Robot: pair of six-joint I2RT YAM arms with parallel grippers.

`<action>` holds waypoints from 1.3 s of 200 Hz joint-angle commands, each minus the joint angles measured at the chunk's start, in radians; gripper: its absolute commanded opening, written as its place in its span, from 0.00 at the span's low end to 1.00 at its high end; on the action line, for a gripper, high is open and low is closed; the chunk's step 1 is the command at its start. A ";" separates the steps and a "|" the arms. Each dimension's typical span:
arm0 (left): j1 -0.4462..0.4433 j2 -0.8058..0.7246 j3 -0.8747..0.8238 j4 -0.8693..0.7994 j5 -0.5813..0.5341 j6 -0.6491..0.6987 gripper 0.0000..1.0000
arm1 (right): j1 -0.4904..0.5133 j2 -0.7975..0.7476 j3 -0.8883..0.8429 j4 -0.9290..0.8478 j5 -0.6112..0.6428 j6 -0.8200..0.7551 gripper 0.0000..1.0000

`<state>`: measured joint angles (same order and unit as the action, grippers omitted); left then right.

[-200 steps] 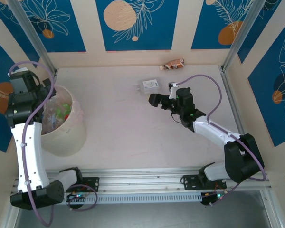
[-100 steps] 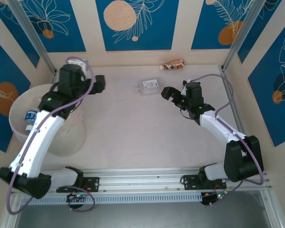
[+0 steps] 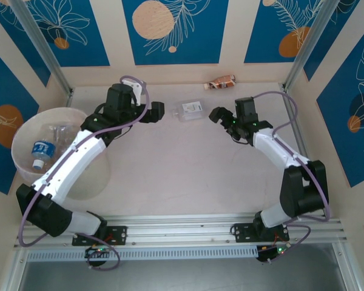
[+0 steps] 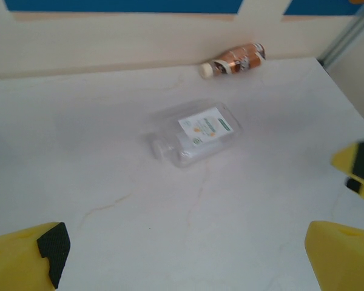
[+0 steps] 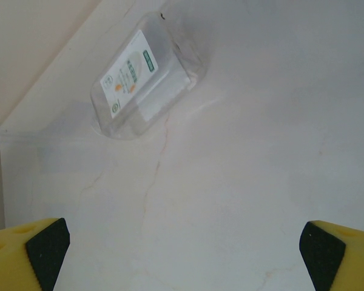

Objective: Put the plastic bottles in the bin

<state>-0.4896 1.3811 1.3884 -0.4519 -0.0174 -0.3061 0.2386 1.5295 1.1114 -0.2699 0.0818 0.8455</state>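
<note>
nearest me on the left, the bin [image 3: 91,179] stands by the left arm's base, with a blue-labelled bottle [image 3: 41,150] and other clear ones lying inside it. farther out, both arms reach toward mid-table. the left gripper [image 3: 156,113] is spread wide and carries nothing, and the right gripper [image 3: 217,114] is likewise spread wide with nothing in it. between them the clear flat bottle [image 3: 191,109] with a white label lies on its side on the table, touching neither pincer. its long axis runs roughly from one gripper to the other, neck toward the left gripper and base toward the right. on the left wrist camera it sits ahead of the fingers and slightly right of centre. on the right wrist camera it sits ahead and to the left. i judge the two arms about equally near. either one would need to turn its wrist so the fingers close across the bottle's short width. farthest back, a brown-labelled bottle [image 3: 222,82] lies against the rear wall, nearer the right arm.
</note>
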 commanded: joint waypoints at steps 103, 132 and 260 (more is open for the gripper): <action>-0.012 -0.093 -0.161 0.143 0.085 0.090 1.00 | 0.086 0.757 0.928 -0.353 0.247 -0.039 0.99; -0.012 -0.084 -0.172 0.154 0.104 0.111 1.00 | 0.094 0.978 1.264 -0.474 0.282 -0.156 1.00; -0.018 0.055 -0.118 0.119 0.195 0.080 1.00 | 0.141 0.864 1.048 -0.570 0.007 -0.697 0.94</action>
<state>-0.4927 1.3922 1.2243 -0.3260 0.1020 -0.2039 0.3508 2.5259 2.3375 -0.8017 0.2138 0.3027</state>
